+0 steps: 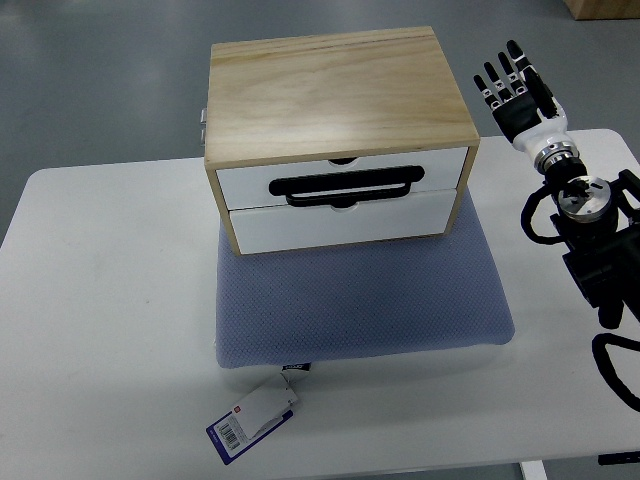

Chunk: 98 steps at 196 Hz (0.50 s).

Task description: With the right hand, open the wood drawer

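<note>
A light wood drawer box (335, 95) stands on a blue-grey pad (360, 295) near the table's back. Its front holds two white drawers, upper (250, 185) and lower (340, 222), both closed. A black handle (346, 187) lies across the upper drawer's front. My right hand (513, 88) hovers to the right of the box, about level with its top, fingers spread and straight, holding nothing. A gap separates it from the box's right side. The right arm (590, 230) comes in from the right edge.
The white table (100, 300) carries the pad. A white tag with a barcode (255, 418) hangs off the pad's front edge. Grey floor lies beyond the table's back edge, and a tan box corner (600, 8) shows at the top right.
</note>
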Available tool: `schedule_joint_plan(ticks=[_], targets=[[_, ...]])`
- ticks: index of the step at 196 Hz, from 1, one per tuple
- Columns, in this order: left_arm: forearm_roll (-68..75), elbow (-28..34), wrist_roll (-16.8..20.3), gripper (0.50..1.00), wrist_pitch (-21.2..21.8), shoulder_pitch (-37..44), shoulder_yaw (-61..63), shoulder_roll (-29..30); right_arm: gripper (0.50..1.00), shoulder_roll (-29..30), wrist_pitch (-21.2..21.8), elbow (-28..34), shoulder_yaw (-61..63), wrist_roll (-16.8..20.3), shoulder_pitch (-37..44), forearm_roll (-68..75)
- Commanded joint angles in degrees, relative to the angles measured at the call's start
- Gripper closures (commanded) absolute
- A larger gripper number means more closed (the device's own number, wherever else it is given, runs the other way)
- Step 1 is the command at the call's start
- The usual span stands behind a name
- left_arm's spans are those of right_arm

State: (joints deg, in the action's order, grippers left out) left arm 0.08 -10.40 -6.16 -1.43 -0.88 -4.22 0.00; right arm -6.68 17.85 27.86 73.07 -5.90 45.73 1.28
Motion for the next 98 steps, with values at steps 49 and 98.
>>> schedule_joint_plan(ticks=[49, 98], targets=[[0.0, -0.1, 0.0, 0.5, -0.2, 0.0, 0.0, 0.0, 0.554, 0.1, -0.4, 0.1, 0.1, -0.1, 0.1, -0.1], [0.0, -0.1, 0.0, 0.5, -0.2, 0.0, 0.0, 0.0, 0.554, -0.1, -0.4, 0.1, 0.1, -0.1, 0.1, -0.1]])
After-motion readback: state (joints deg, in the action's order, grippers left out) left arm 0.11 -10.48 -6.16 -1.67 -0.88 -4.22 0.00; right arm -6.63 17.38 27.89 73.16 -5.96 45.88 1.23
